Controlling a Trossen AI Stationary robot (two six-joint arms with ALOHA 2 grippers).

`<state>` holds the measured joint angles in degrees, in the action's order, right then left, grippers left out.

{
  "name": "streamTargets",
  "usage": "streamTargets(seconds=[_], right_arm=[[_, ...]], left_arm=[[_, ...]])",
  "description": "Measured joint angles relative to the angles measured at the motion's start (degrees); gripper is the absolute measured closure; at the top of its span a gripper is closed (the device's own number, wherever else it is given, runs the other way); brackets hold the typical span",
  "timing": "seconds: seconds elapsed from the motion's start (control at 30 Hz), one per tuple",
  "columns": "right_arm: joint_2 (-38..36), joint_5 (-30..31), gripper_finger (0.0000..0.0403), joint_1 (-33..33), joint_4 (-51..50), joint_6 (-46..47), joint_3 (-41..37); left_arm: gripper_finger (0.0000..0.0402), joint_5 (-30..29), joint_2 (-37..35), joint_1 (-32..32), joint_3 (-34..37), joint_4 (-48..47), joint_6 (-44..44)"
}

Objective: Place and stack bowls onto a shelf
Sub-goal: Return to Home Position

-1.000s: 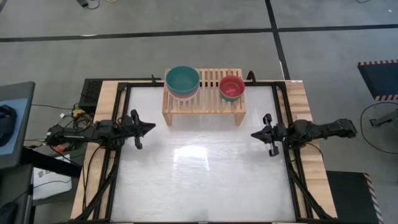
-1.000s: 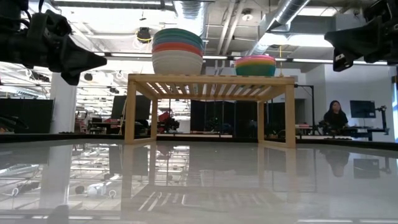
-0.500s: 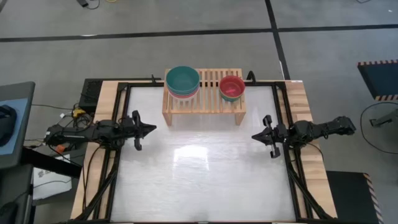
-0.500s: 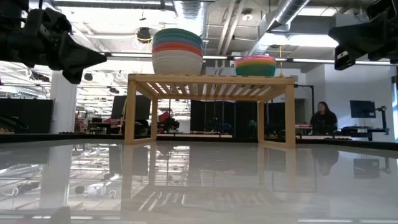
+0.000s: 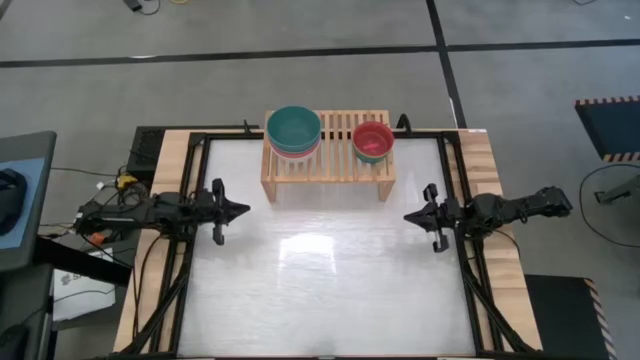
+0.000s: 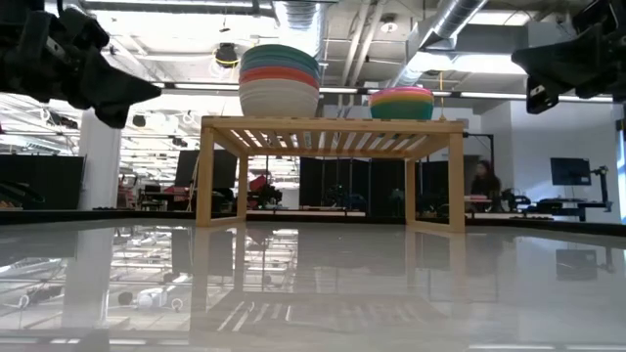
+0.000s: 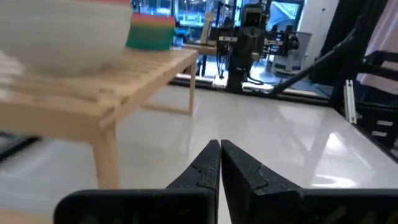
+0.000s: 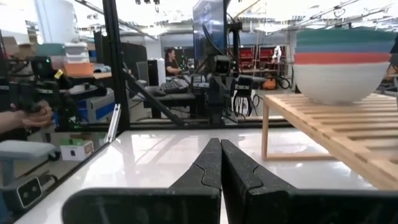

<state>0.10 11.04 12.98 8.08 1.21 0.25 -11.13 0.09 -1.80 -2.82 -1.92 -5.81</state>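
The light-wood shelf [image 5: 328, 165] stands on its side legs at the table's far edge. Two stacks rest on its slatted top. The larger bowls [image 5: 294, 130] are nested with teal on top, then slate blue and red, and cream at the bottom [image 6: 280, 98]. The smaller bowls [image 5: 373, 140] sit toward the right with pink on top [image 6: 402, 102]. My left gripper [image 5: 243, 209] hovers shut near the table's left side, fingertips together [image 7: 219, 144]. My right gripper [image 5: 408, 216] hovers shut near the right side [image 8: 220, 142]. Both point inward, well short of the shelf.
The glossy white tabletop [image 5: 320, 280] lies between the two arms and in front of the shelf. Black frame rails [image 5: 190, 250] run along the table's sides. A person [image 6: 481, 183] moves in the room far behind the table.
My left gripper has swung a little toward the table's near edge, still shut. The bowls and the shelf have stayed put. The person in the background has walked leftward across the low view.
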Motion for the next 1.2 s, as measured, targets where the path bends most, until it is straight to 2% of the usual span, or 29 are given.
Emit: streamTargets(seconds=[0.17, 0.47, 0.67, 1.2], right_arm=[[0.0, 0.1, 0.0382, 0.0, -2.0, 1.4, 0.0], [0.0, -0.5, 0.0357, 0.2, -4.6, 1.8, 0.0], [0.0, -0.8, 0.0354, 0.0, -5.0, 4.8, 0.0], [0.0, -0.7, 0.0353, 0.1, -3.4, 3.1, 0.0]], left_arm=[[0.0401, 3.3, 0.2, -0.4, 2.2, 4.7, -2.1], [0.0401, 4.6, 0.3, -0.6, 2.2, 4.7, 1.2], [0.0402, 4.6, 0.3, -0.6, 2.3, 4.7, -0.7], [0.0401, 4.5, 0.3, -0.6, 2.4, 4.8, -0.9]])
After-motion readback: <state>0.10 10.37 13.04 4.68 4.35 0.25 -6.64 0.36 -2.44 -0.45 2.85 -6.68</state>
